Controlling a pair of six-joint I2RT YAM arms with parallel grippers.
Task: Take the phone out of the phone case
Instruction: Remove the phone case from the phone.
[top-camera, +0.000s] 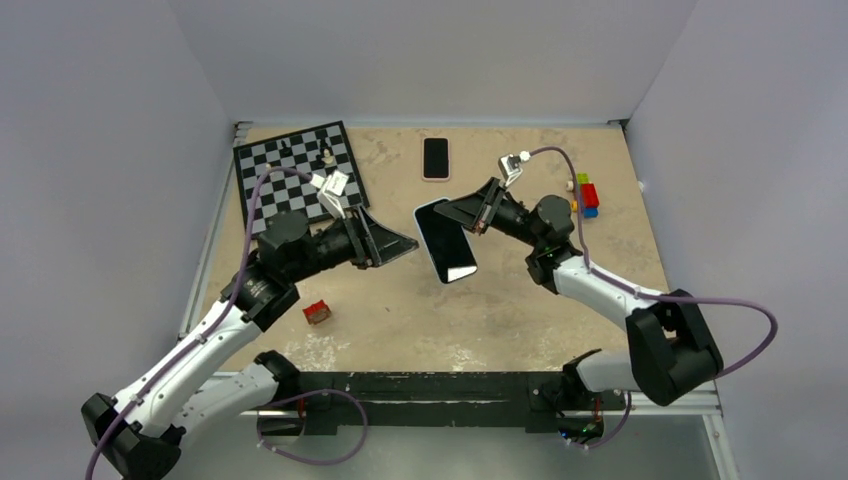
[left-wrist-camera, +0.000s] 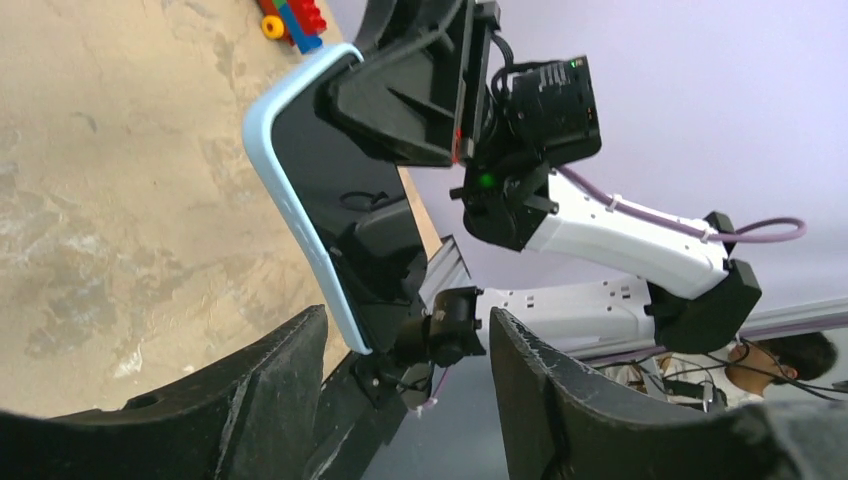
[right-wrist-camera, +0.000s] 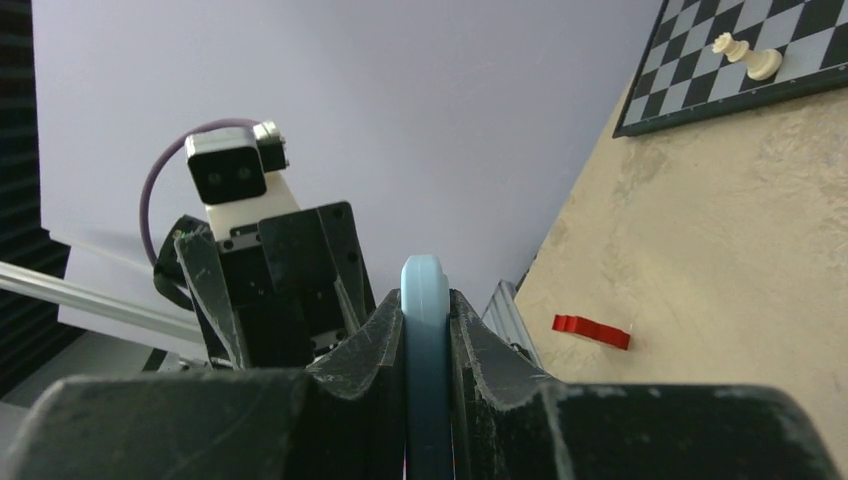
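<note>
A black-screened phone in a light blue case (top-camera: 446, 241) hangs above the middle of the table. My right gripper (top-camera: 470, 213) is shut on its upper right end; in the right wrist view the case edge (right-wrist-camera: 426, 330) is clamped between both fingers. My left gripper (top-camera: 400, 246) is open and empty, just left of the cased phone. In the left wrist view the phone (left-wrist-camera: 330, 190) stands ahead of my spread fingers (left-wrist-camera: 270, 390), apart from them.
A second phone (top-camera: 436, 158) lies flat at the back middle. A chessboard (top-camera: 290, 175) with a few pieces is at the back left. A small red block (top-camera: 317, 312) lies front left. Coloured bricks (top-camera: 587, 194) sit at the right.
</note>
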